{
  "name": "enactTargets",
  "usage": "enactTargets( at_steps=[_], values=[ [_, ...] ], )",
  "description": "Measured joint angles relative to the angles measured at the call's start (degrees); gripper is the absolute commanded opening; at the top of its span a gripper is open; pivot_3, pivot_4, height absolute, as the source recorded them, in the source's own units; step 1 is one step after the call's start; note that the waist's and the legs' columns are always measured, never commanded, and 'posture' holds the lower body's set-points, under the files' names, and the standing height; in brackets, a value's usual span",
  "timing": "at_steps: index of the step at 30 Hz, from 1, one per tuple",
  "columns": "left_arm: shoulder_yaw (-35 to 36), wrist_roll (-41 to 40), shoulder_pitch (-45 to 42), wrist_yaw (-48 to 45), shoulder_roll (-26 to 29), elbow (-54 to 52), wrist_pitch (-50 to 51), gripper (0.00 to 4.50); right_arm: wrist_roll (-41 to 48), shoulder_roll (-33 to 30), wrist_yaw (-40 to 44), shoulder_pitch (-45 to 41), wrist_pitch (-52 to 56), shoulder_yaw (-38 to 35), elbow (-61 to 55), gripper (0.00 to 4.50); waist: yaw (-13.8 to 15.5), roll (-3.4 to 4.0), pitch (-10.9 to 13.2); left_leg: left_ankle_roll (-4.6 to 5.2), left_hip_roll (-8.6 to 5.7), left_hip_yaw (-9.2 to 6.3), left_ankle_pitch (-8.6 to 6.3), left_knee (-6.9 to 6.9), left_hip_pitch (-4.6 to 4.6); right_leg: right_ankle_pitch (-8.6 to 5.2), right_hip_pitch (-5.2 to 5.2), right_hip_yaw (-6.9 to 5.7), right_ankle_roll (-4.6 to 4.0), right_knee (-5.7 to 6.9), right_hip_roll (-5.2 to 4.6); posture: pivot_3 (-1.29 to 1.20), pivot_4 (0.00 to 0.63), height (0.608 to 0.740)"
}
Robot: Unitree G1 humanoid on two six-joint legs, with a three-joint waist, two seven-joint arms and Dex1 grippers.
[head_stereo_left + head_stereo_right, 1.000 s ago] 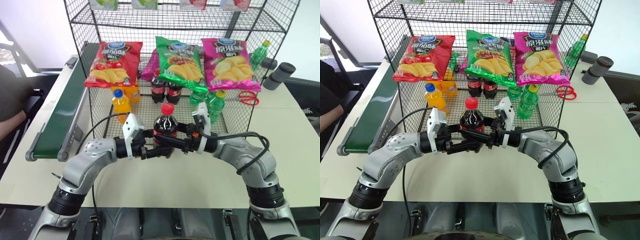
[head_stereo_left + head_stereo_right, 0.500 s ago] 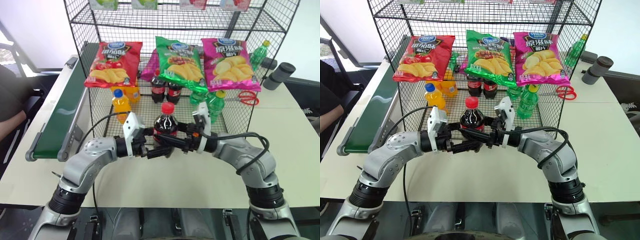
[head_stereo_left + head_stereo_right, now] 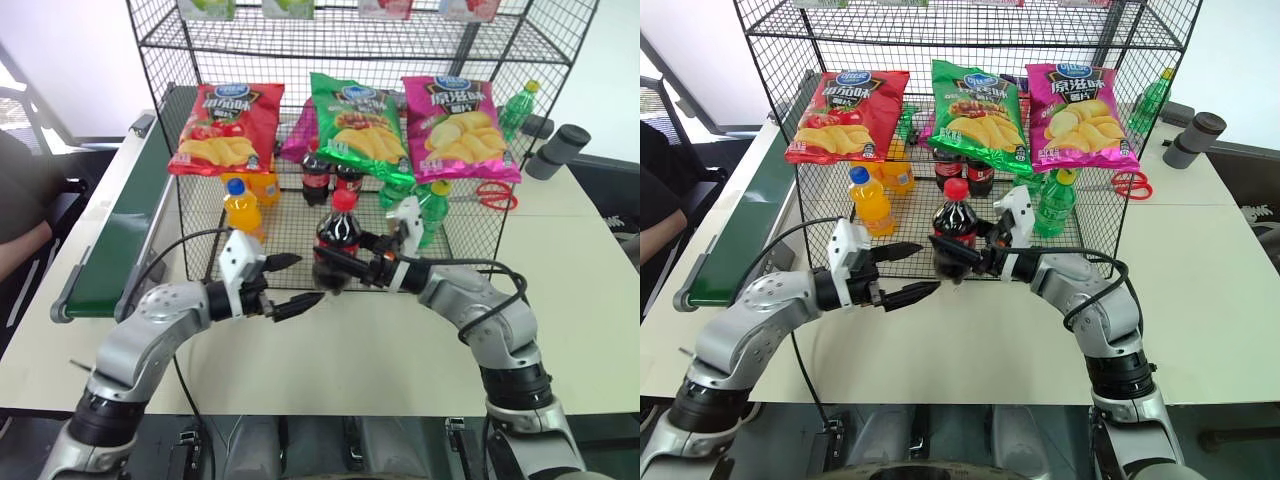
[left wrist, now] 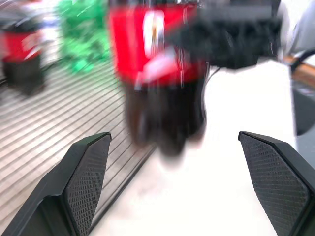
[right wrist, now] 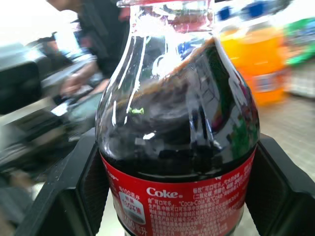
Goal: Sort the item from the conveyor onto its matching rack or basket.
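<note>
The item, a small cola bottle (image 3: 337,234) with a red cap and red label, is held upright above the table, just in front of the rack. My right gripper (image 3: 330,268) is shut on its lower body; in the right wrist view the bottle (image 5: 177,137) sits between both fingers (image 5: 83,182). My left gripper (image 3: 306,280) stands open with nothing in it, a little to the left of the bottle and apart from it. In the left wrist view the bottle (image 4: 162,73) shows ahead of the spread fingers (image 4: 83,172). The black wire rack (image 3: 472,232) stands behind. The green conveyor (image 3: 125,235) runs along the left.
Two cola bottles (image 3: 315,175), an orange soda bottle (image 3: 240,210) and green bottles (image 3: 432,205) stand in the rack behind red, green and pink chip bags. Red scissors (image 3: 490,195) and a grey cylinder (image 3: 558,150) lie at the right. A person's arm (image 3: 25,240) shows at far left.
My left gripper has opened, let go of the bottle and drawn off to the left. My right gripper has kept the bottle and carried it a little closer to the rack.
</note>
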Motion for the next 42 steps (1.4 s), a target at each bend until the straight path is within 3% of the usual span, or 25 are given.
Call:
enactTargets(
  at_steps=[7, 14, 22, 31, 33, 34, 42],
  values=[
    [6.8, 4.3, 4.7, 5.1, -1.7, 1.1, -7.7, 4.41, -15.0, 4.3, -4.1, -0.7, -18.6, 2.5, 13.5, 3.06, 0.0, 0.0, 0.0, 0.0, 0.0, 0.03, 0.0, 0.0, 0.01, 0.0, -0.01, 0.0, 0.0, 0.01, -0.03, 0.0, 0.15, 0.734],
    [6.9, 5.8, 5.6, 6.0, -3.0, 2.3, -9.7, 4.41, -23.0, 11.0, -7.7, -6.0, -34.5, 3.5, 31.7, 3.06, -0.3, 0.02, 0.0, -0.02, 0.04, 0.13, 0.01, -0.01, 0.02, 0.0, -0.07, 0.07, 0.0, 0.1, -0.03, 0.0, 0.15, 0.734],
    [6.5, 6.5, 5.6, 6.0, -3.4, 2.7, -9.7, 4.41, -26.9, 14.8, -10.1, -11.5, -46.9, 3.0, 47.8, 3.06, -0.3, 0.02, 0.0, -0.03, 0.04, 0.15, 0.01, -0.02, 0.03, 0.0, -0.07, 0.07, 0.0, 0.1, -0.12, 0.0, 0.15, 0.734],
    [6.3, 6.5, 5.1, 6.0, -3.8, 3.3, -9.7, 4.41, -27.6, 15.1, -11.4, -14.4, -52.0, 1.0, 56.1, 3.06, -0.6, 0.04, 0.0, -0.05, 0.05, 0.15, 0.02, -0.02, 0.05, 0.01, -0.08, 0.07, -0.01, 0.15, -0.13, 0.0, 0.15, 0.734],
    [6.0, 6.5, 4.9, 6.0, -3.8, 3.3, -9.7, 4.5, -27.6, 15.1, -11.4, -14.8, -52.5, 0.6, 56.9, 4.07, -0.7, 0.04, 0.0, -0.05, 0.05, 0.16, 0.02, -0.03, 0.05, 0.01, -0.08, 0.07, -0.01, 0.14, -0.13, 0.0, 0.15, 0.734],
    [5.9, 6.5, 4.9, 6.0, -3.8, 3.3, -9.7, 4.5, -27.6, 15.1, -11.3, -14.8, -52.8, 0.5, 57.1, 4.33, -0.9, 0.04, 0.0, -0.05, 0.05, 0.16, 0.02, -0.03, 0.05, 0.01, -0.08, 0.07, -0.01, 0.14, -0.14, 0.0, 0.15, 0.734],
    [5.8, 6.5, 5.0, 6.1, -3.7, 3.3, -9.3, 4.5, -26.9, 14.0, -7.0, -13.2, -53.3, 0.6, 50.6, 4.42, -1.6, 0.05, 0.0, -0.05, 0.05, 0.15, 0.02, -0.04, 0.09, 0.01, -0.05, 0.07, 0.0, 0.17, -0.16, 0.0, 0.15, 0.734]
  ],
)
